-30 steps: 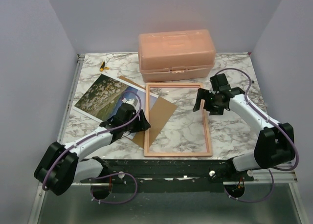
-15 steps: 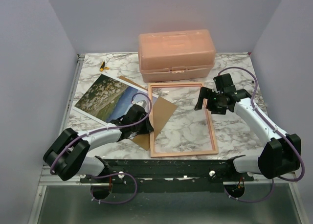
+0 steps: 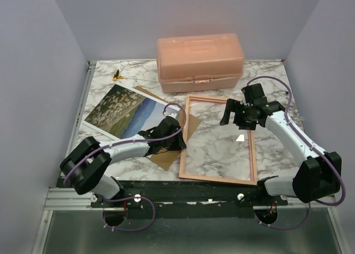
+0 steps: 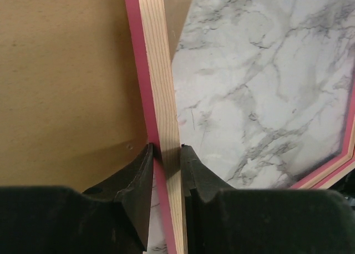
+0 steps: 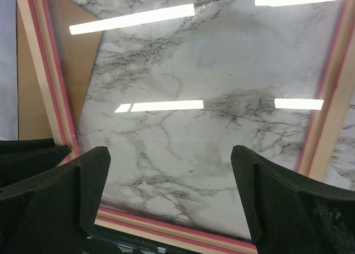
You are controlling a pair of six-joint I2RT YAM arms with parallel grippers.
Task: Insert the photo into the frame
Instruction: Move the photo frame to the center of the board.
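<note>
The frame [image 3: 221, 180], a thin pinkish wood border round a clear pane, lies flat at the table's front centre. My left gripper [image 3: 182, 140] is shut on its left rail [image 4: 161, 98], one finger each side. The photo [image 3: 125, 111], sky and meadow side up, lies at the left, behind my left arm. My right gripper [image 3: 235, 114] is open and empty, hovering over the frame's far right part; the pane [image 5: 211, 126] shows between its fingers [image 5: 272, 193].
A brown backing board [image 3: 171, 152] lies partly under the frame's left rail and also shows in the left wrist view [image 4: 66, 82]. A salmon-pink lidded box [image 3: 199, 61] stands at the back centre. A small yellow-black object [image 3: 116, 74] lies at the back left.
My left gripper has dragged the frame to the right and turned it slightly, off most of the backing board. My right gripper rose and stayed open above the frame.
</note>
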